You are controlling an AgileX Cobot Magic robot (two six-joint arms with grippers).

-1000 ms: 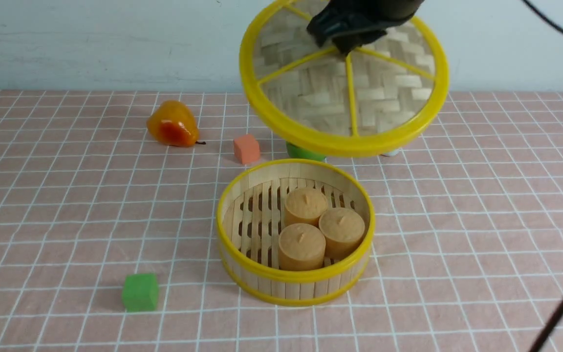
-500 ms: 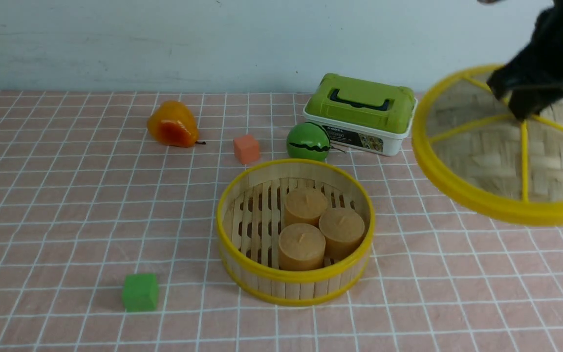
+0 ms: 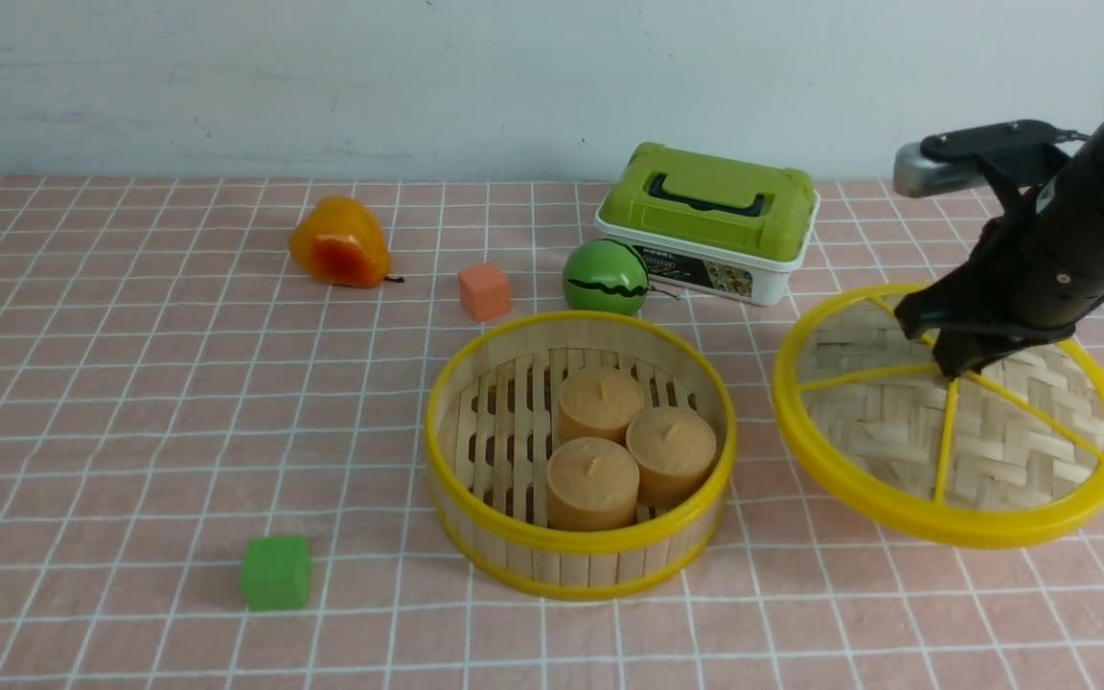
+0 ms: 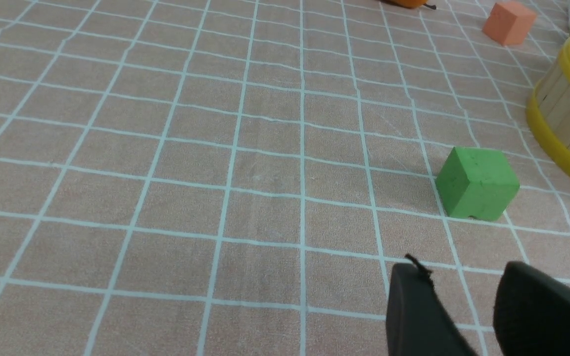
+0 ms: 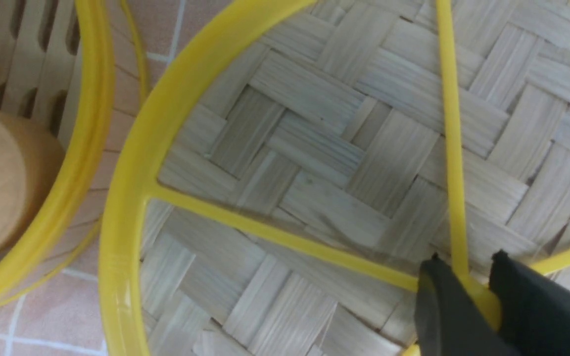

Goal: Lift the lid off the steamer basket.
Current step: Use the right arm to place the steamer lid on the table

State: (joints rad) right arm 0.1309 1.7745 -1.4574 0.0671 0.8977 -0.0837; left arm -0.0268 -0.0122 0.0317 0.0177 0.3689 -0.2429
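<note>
The right end effector (image 3: 954, 362) is nipped shut on the knob (image 5: 480, 299) at the hub of the lid (image 3: 883, 431), jaws nearly together with a finger on either side where the spokes meet. The lid is clear of the basket (image 3: 579, 565) and sits at about the basket's 3 o'clock, just beside it, with a strip of table (image 3: 130, 431) showing between the two rims. It looks slightly tilted, the near edge low. From the front view I cannot tell for sure whether the rim is resting on the table or hanging just above it. The basket stands open, with three tan rolls (image 3: 592, 482) on its slatted floor. By my reading the lifting-off is done and the step in hand is setting the lid down. The next move would call for lowering until the rim lies flat, then parting the jaws just enough to free the knob and rising straight up, so the fingers do not catch a spoke and drag the lid back toward the basket. The left end effector (image 4: 463, 269) hangs low over the table, jaws a little apart and empty.
</note>
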